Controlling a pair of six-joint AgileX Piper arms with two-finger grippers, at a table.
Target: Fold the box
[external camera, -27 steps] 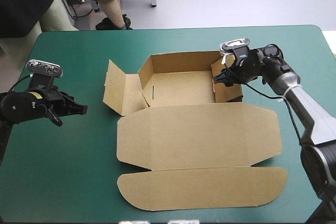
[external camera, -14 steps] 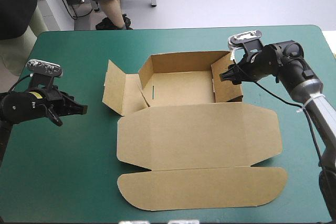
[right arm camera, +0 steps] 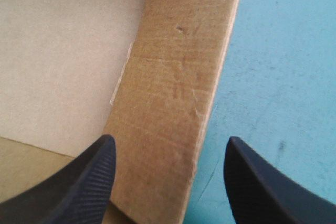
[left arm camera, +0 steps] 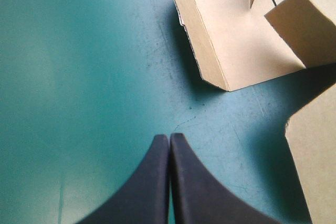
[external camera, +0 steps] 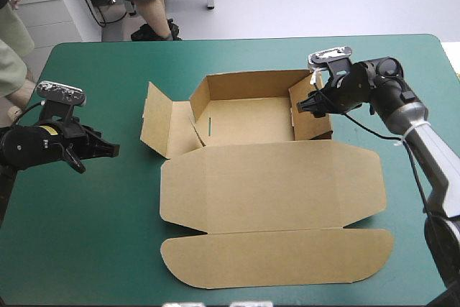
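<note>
shows the right gripper (external camera: 301, 106) nearer the right wall (external camera: 318, 127) than just before, fingers spread astride it, likely to tuck it inward, and the left gripper (external camera: 115, 149) clenched, idle near the box (external camera: 273, 185) lying mid-table, lid (external camera: 273, 249) flat

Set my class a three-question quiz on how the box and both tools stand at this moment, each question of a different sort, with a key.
1. Fill the gap: the lid lies ____ on the table.
2. True or false: the left tool is shut and apart from the box.
3. The open right tool is lined up over: A) the lid; B) the right wall; C) bare table only.

Key: 1 flat; 2 true; 3 B.
</note>
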